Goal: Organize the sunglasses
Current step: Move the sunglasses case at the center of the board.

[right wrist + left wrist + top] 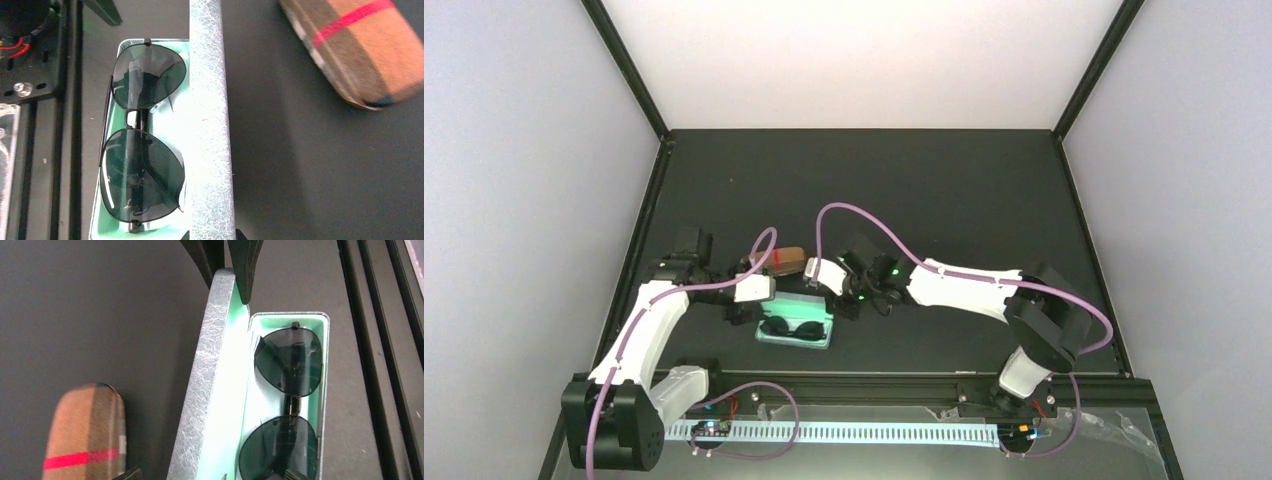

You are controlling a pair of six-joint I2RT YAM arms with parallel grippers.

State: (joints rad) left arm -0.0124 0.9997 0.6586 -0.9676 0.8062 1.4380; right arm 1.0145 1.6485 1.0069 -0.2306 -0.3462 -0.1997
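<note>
1 black, dark-lensed sunglasses [140,135] pair fills the case [262,400]; left gripper [227,287] is open around its lid and right gripper [211,234] apparently pinches it.

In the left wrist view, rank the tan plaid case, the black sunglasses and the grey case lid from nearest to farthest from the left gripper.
1. Grey case lid: between the left gripper fingers, bottom edge.
2. Black sunglasses: right of the lid.
3. Tan plaid case: lower left, apart.

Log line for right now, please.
black sunglasses: in open case; lid: upright; left gripper: open, astride lid; right gripper: astride lid, grip unclear; tan case: shut
</note>
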